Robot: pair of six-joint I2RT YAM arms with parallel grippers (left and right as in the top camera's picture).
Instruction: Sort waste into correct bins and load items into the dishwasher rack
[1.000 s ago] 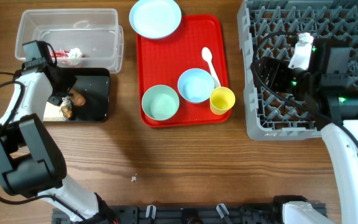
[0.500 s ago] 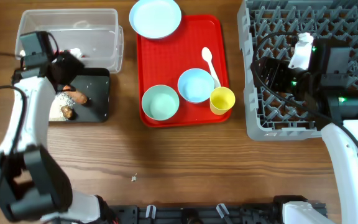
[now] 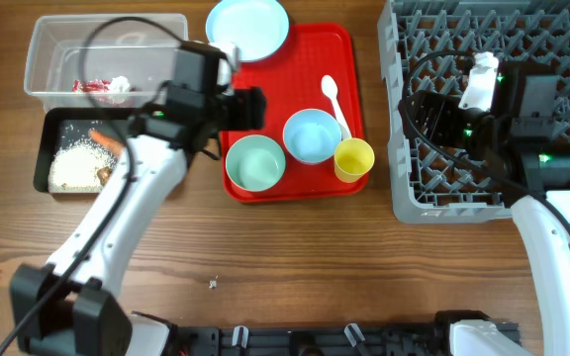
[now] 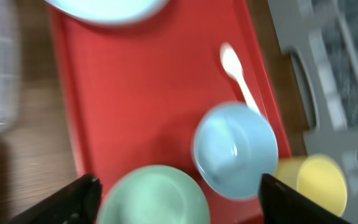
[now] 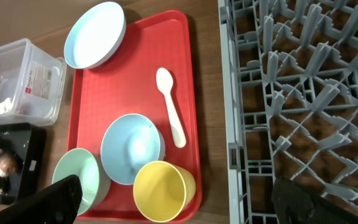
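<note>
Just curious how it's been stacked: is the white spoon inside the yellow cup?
No, the white spoon lies flat on the red tray, next to the blue bowl and outside the yellow cup.

On the serving tray [image 3: 265,99]: 2 bowls [image 3: 255,161] side by side, cup [image 3: 353,158] at their right, spoon [image 3: 334,102] behind; plate [image 3: 248,28] overlaps its rear-left corner. Rack [image 3: 443,40] stands right of it. At left, tub [image 3: 107,44] lies behind shallow tray [image 3: 43,158].

Overhead cam: fixed, straight down, far enough for whole table [image 3: 295,247]. Left wrist cam: close above tray [image 4: 142,81], blurred, its fingers [image 4: 73,199] at 7 and 5 o'clock. Right wrist cam: higher, over rack [image 5: 230,74] edge, tray toward 9 o'clock. All 3 views share tray.
</note>
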